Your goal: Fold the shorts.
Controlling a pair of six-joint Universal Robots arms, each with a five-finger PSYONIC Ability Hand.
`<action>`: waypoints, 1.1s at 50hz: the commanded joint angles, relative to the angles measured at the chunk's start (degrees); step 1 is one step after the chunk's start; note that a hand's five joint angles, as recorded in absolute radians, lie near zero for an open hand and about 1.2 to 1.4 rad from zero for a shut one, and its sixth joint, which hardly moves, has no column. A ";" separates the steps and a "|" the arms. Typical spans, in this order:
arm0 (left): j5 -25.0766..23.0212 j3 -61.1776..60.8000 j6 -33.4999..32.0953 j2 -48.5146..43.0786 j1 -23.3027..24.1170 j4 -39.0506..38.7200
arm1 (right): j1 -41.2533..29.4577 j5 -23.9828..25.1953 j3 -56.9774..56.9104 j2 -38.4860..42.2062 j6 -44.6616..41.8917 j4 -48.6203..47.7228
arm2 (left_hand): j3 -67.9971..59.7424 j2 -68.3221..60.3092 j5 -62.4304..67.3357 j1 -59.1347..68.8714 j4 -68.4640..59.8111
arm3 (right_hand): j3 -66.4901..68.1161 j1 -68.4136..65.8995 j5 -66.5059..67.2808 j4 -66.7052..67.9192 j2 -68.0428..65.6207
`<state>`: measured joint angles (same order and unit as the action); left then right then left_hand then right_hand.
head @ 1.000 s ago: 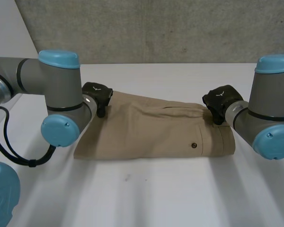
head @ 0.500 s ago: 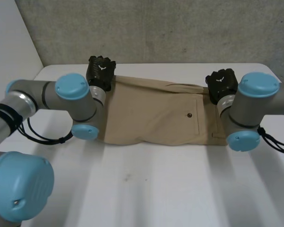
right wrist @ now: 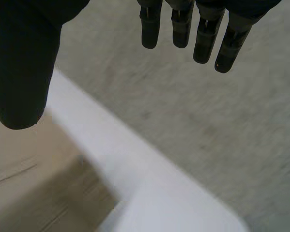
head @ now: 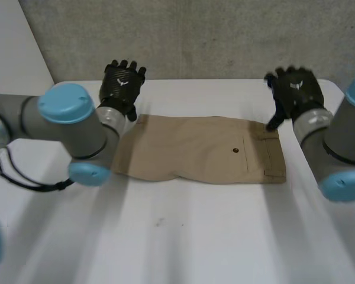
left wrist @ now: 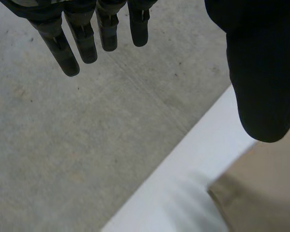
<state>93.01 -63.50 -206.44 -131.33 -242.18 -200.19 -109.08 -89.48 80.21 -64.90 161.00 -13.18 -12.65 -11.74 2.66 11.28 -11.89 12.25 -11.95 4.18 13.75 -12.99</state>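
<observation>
- Head view: your left hand [head: 122,83] sits just past the far left corner of the shorts [head: 201,149], fingers straight and spread, holding nothing.
- Left wrist view agrees: fingers [left wrist: 82,43] are apart and point off toward the grey wall [left wrist: 63,145]. The thumb hangs over the shorts' corner with no cloth pinched.
- The shorts lie flat on the white table [head: 183,236], a tan band running sideways between your two hands. The pocket button [head: 235,151] faces up, toward the right end.
- The near edge of the shorts bulges a bit left of the button, and the far edge looks straight.
- Your right hand [head: 294,92] is just beyond the far right corner of the shorts, at the waistband end. Its fingers are straight and apart, gripping nothing.
- Right wrist view: fingers [right wrist: 183,29] are splayed over the wall, with the waistband corner under the thumb and no contact that I can see.
- Progress, my read: the lengthwise fold looks done, as the shorts are one neat layer-stack. What is likely left is a crosswise fold, one end over the other, so you would need to re-grip an end.
</observation>
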 commanded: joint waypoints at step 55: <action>-0.90 -32.48 22.22 20.93 -2.07 0.33 | 1.26 4.40 8.48 -1.28 -36.11 -7.12 | 2.65 1.74 -2.66 -1.28 1.89 | 67.75 -68.05 65.82 66.25 -67.01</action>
<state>92.22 -96.49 -184.38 -112.65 -244.21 -199.73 -96.54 -85.89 94.37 -65.46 128.79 -20.27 -12.65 -11.74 2.65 11.28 -11.89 67.47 -54.47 55.15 68.27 -67.60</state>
